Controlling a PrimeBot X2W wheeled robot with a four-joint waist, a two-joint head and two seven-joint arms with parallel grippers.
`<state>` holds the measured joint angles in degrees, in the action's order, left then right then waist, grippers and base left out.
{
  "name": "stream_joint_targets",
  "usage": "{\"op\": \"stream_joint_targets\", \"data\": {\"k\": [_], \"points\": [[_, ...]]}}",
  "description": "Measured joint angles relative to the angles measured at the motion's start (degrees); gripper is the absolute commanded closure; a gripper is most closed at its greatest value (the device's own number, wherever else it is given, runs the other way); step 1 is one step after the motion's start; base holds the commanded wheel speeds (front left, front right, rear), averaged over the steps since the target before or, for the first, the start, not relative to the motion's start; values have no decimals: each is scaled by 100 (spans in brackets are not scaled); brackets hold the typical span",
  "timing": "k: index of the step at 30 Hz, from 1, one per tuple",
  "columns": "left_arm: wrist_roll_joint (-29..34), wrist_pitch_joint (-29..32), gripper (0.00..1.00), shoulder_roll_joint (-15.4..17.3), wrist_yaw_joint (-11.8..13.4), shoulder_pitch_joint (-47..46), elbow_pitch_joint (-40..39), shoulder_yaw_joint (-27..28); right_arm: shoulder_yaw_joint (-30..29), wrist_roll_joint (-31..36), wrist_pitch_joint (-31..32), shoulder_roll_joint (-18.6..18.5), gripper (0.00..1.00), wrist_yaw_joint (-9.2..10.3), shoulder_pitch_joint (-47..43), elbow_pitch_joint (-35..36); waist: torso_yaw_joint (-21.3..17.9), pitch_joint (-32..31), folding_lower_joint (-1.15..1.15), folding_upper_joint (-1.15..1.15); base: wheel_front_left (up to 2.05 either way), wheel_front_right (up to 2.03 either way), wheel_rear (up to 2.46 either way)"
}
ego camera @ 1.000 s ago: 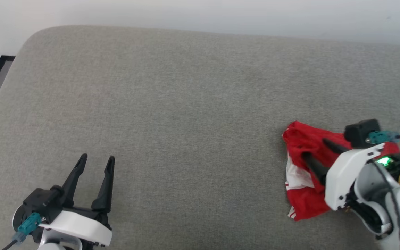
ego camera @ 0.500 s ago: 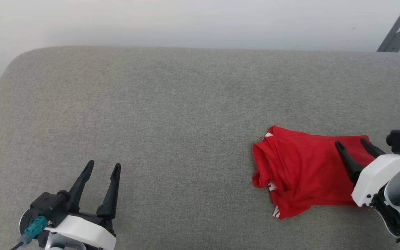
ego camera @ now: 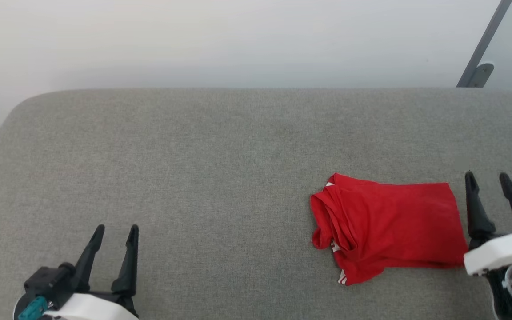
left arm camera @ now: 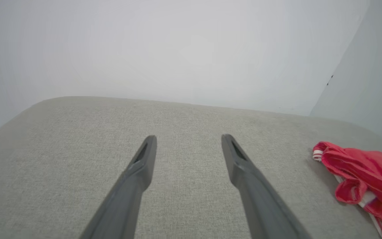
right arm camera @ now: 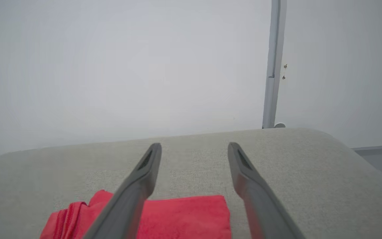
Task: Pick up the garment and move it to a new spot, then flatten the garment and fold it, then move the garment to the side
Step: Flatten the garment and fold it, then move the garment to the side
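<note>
My right gripper (ego camera: 486,175) has backed off the garment (ego camera: 389,231), which lies folded at the right side of the grey cushion (ego camera: 220,178), and with left gripper (ego camera: 117,227) idle well apart, both jaws spread empty, the task looks finished.

No text, number, brand or label could be read; the upturned red side of the garment (ego camera: 389,222) carried none.
</note>
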<state>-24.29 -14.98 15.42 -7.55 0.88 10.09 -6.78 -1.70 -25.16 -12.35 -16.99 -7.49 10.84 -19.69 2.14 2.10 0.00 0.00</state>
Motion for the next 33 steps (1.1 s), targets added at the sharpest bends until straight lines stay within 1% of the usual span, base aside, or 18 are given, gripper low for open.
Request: {"op": "stream_joint_targets", "data": {"k": [1, 5, 12, 19, 26, 33], "points": [[0, 1, 0, -42, 0, 87, -41, 49, -21, 56, -133, 65, 0, 0, -131, -2, 13, -54, 0, 0, 0, 0, 0], [8, 0, 0, -88, 0, 249, -147, 147, -42, 269, -224, 226, 0, 0, -463, 163, 65, -104, 0, 0, 0, 0, 0], [25, 0, 0, -151, 0, 521, -355, 235, -138, 521, -256, 579, 0, 0, -1097, 728, 151, -183, 0, 0, 0, 0, 0], [152, 0, 0, -182, 0, 841, -614, 322, -404, 655, -260, 903, 0, 0, -1653, 1302, 184, -207, 0, 0, 0, 0, 0], [268, 1, 0, -246, 0, 1156, -948, 530, -624, 737, -198, 1090, 0, 0, -2077, 1753, 152, -129, 0, 0, 0, 0, 0], [285, 1, 0, -271, 0, 1157, -1032, 517, -717, 786, -56, 1188, 0, 0, -2088, 1931, 155, -24, 0, 0, 0, 0, 0]]}}
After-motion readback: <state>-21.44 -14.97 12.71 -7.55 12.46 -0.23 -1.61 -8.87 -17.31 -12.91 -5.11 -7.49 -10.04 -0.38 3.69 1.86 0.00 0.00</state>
